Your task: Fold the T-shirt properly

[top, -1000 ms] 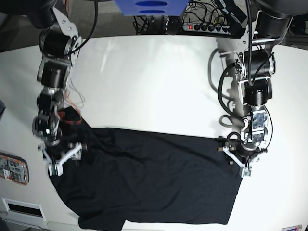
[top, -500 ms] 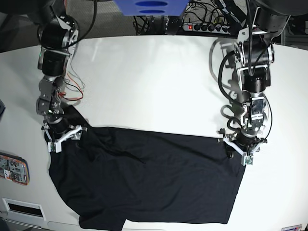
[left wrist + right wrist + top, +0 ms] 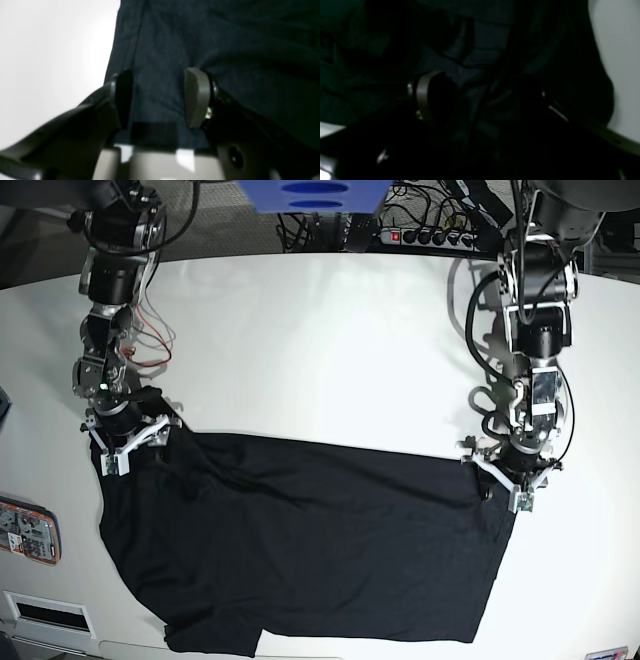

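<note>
A white table [image 3: 320,350] fills the scene; behind it sit tangled cables [image 3: 320,225] and a power strip [image 3: 425,237]

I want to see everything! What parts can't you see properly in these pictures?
- T-shirt: base view, it is partly hidden by the grippers.
- Right gripper: right wrist view, too dark to show whether cloth is pinched.
- Left gripper: left wrist view, blurred; contact with the cloth unclear.

Matt black cloth T-shirt [image 3: 310,545] on a smooth white table [image 3: 320,350].
</note>
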